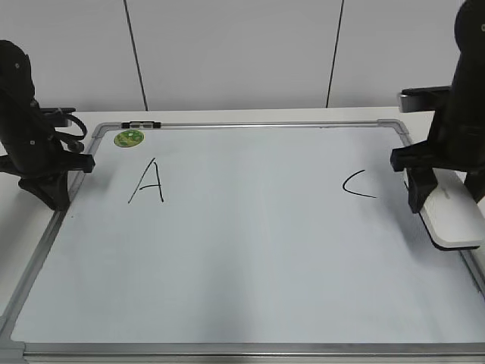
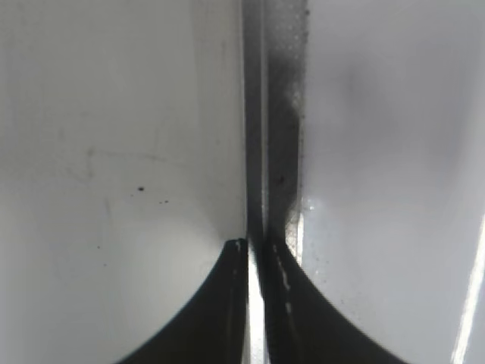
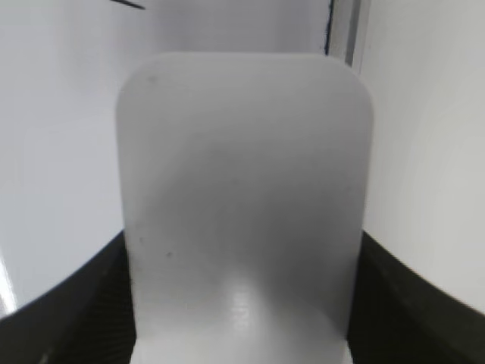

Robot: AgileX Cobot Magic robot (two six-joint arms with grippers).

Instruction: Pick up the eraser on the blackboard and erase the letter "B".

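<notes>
Eraser (image 1: 452,216) sat between the right gripper (image 3: 242,303)'s spread jaws near the desk's right edge, liable to slip; left gripper (image 2: 255,250) closed, empty.

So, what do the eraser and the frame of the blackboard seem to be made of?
The eraser looks like smooth white plastic with a matte finish: rounded moulded corners and only a soft highlight. The blackboard frame looks like silver-grey metal, probably aluminium, because it shows a thin bright sheen along its length. Its writing surface looks glossy white.
</notes>
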